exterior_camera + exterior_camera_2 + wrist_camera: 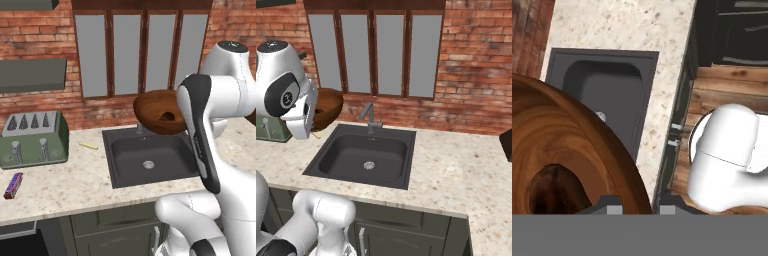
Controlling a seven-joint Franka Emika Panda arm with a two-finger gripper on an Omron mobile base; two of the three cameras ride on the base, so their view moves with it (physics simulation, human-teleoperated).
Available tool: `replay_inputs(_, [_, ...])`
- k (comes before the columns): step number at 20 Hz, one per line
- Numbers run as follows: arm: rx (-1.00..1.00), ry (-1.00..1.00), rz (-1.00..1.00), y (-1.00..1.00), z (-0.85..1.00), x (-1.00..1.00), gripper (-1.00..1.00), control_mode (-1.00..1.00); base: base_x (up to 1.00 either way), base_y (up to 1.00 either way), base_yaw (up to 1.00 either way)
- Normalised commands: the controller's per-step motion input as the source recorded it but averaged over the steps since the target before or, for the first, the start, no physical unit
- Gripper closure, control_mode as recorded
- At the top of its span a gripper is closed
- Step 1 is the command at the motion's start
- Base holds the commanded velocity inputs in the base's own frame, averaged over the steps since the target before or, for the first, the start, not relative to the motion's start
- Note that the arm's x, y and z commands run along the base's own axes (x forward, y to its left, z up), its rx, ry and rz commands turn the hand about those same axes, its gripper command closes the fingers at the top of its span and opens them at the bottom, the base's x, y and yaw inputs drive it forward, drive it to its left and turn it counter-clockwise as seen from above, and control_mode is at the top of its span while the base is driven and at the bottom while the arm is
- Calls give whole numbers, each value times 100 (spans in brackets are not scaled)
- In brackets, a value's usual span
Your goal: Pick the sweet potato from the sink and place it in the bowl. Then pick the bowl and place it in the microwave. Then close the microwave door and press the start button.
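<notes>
Glossy white rounded arm segments [227,95] with dark grey joint bands (one round dark-capped joint [286,97]).

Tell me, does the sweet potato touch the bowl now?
Touching. In the hand view the sweet potato lies on the inner wall of the bowl, no gap visible.

Glossy wooden bowl [157,112] tilted in mid-air above dark sink [150,161], sweet potato [167,116] inside.

Even, soft, shadowless rendered light
</notes>
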Motion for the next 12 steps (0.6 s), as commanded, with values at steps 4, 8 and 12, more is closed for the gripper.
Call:
replay_inputs(4, [0, 0, -22, -4, 5, 0, 100, -100, 0, 0, 0])
replay_inputs(8, [0, 0, -28, 0, 1, 0, 100, -100, 0, 0, 0])
replay_inputs(12, [2, -2, -22, -17, 1, -5, 100, -100, 0, 0, 0])
